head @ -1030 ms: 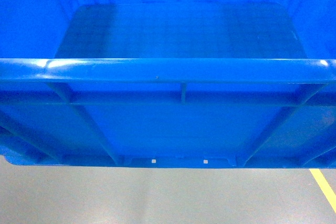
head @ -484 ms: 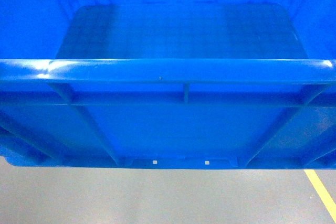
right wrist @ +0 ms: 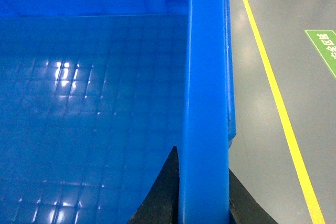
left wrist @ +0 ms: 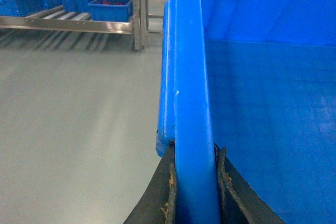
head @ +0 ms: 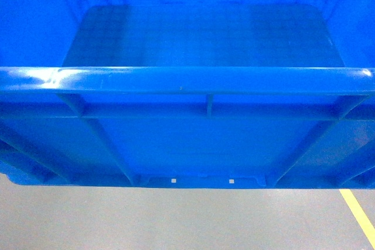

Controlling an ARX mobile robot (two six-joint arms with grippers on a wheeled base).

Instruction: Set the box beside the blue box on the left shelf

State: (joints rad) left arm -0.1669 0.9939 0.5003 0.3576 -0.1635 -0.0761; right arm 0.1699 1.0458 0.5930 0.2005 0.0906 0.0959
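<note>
The bright-blue box (head: pixel 199 33) fills the head view, its thick near rim (head: pixel 187 79) running across the middle and its ribbed wall below. It hangs above the grey floor. My left gripper (left wrist: pixel 195 156) is shut on the box's left rim (left wrist: pixel 190 77), one black finger on each side. The right gripper (right wrist: pixel 203 163) is shut on the right rim (right wrist: pixel 207 77) in the same way. Far off in the left wrist view stands the left shelf (left wrist: pixel 63 22) with white rollers. A blue box (left wrist: pixel 111 8) sits on it.
More blue boxes (left wrist: pixel 31 1) stand further left on the rack, and a metal upright (left wrist: pixel 137 9) rises at its right end. A yellow floor line (right wrist: pixel 278 108) runs along the right of the box, with a green floor marking (right wrist: pixel 325 45) beyond it.
The box sits a touch lower in the head view than a second ago. Both grips are unchanged.
</note>
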